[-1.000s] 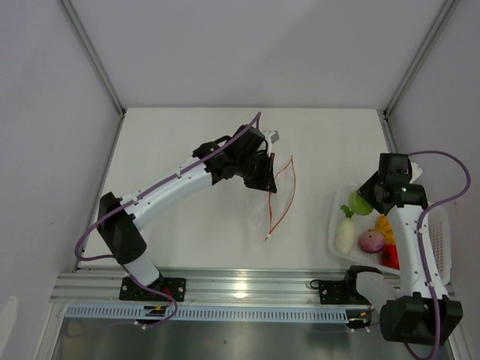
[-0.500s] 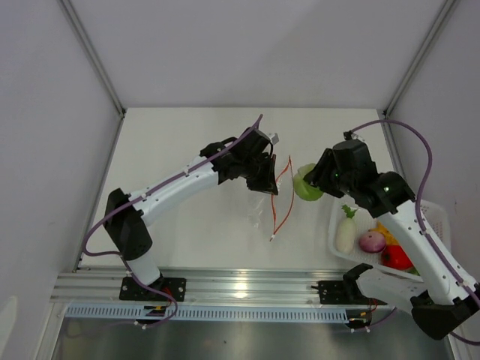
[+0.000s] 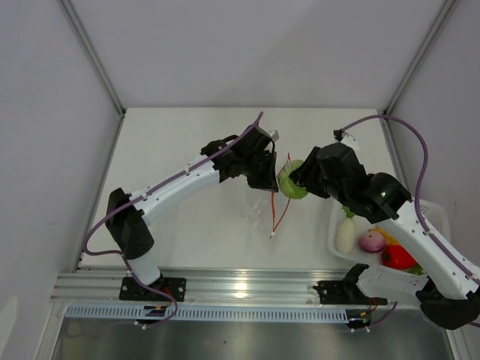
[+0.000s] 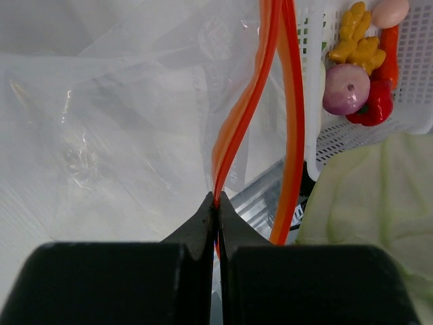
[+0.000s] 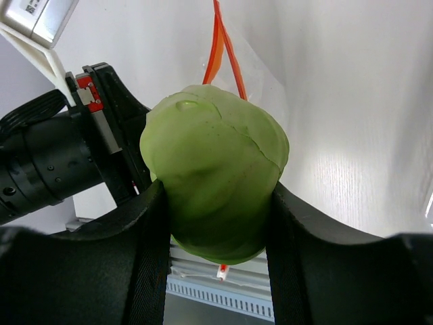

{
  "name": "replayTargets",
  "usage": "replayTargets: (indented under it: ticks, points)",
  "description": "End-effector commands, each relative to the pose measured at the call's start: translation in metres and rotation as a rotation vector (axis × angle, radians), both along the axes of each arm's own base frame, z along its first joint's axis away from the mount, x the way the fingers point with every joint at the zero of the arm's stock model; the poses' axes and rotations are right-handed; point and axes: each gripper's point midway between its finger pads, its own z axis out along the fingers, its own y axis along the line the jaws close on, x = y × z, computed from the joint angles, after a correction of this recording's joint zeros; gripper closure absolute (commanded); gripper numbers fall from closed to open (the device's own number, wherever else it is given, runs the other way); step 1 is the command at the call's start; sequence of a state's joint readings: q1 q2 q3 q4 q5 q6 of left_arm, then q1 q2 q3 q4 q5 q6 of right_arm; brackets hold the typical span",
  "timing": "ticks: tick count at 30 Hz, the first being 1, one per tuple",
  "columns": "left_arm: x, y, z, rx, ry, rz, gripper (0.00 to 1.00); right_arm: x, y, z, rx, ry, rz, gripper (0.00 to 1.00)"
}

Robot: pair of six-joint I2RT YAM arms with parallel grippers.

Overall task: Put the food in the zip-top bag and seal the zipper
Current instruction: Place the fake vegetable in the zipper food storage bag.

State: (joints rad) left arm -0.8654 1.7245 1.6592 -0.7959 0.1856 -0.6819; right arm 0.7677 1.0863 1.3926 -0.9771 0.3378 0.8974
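Green round cabbage (image 5: 215,169), clamped in the right jaws, hangs just right of the mouth of the zip-top bag (image 4: 122,115). Left jaws are clenched on one lip of the zipper (image 4: 237,128), whose strip runs near to far; the other lip bows rightward. Right arm extends leftward over the surface (image 3: 187,142).

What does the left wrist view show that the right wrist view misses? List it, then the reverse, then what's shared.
Left wrist only: the white basket holding the pink food, orange-yellow piece and red pepper; the left gripper pinching the zipper. Right wrist only: the right gripper clamping the green cabbage, with the left arm beside it. Shared: green cabbage, zipper, clear bag.
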Motion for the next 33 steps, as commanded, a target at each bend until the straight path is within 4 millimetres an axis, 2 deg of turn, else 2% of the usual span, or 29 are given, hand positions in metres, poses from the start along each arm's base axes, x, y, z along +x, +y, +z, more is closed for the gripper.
replayTargets:
  ticks: [1, 8, 14, 21, 23, 26, 27, 30, 32, 33]
  points:
    - [0.003, -0.005, 0.015, -0.032, -0.016, 0.019, 0.99, 0.002, -0.008, 0.013, 0.028, -0.024, -0.09, 0.66]
    - [0.001, -0.001, 0.028, -0.067, -0.033, 0.049, 0.99, 0.007, -0.003, -0.013, 0.067, 0.034, -0.172, 0.65]
    - [-0.002, -0.001, 0.034, -0.108, -0.031, 0.065, 0.99, 0.007, -0.002, -0.038, 0.022, 0.101, -0.213, 0.64]
    - [-0.013, -0.003, 0.046, -0.188, -0.027, 0.032, 0.99, 0.002, -0.017, -0.063, -0.077, 0.149, -0.257, 0.64]
    - [-0.017, -0.006, 0.051, -0.216, -0.024, 0.012, 0.99, 0.001, -0.011, -0.064, -0.063, 0.15, -0.226, 0.64]
    - [-0.027, -0.015, 0.064, -0.309, -0.026, -0.053, 0.99, 0.001, 0.012, -0.06, -0.014, 0.148, -0.113, 0.64]
    - [-0.03, -0.015, 0.061, -0.316, -0.012, -0.062, 0.99, 0.001, 0.017, -0.059, -0.01, 0.144, -0.082, 0.64]
    - [-0.037, -0.017, 0.068, -0.359, -0.008, -0.093, 0.99, -0.003, 0.026, -0.056, 0.014, 0.128, -0.023, 0.64]
    - [-0.038, -0.015, 0.066, -0.357, -0.002, -0.092, 0.99, -0.007, 0.031, -0.049, 0.033, 0.101, 0.02, 0.61]
    - [-0.038, -0.015, 0.065, -0.357, 0.0, -0.091, 1.0, -0.008, 0.03, -0.046, 0.046, 0.081, 0.026, 0.53]
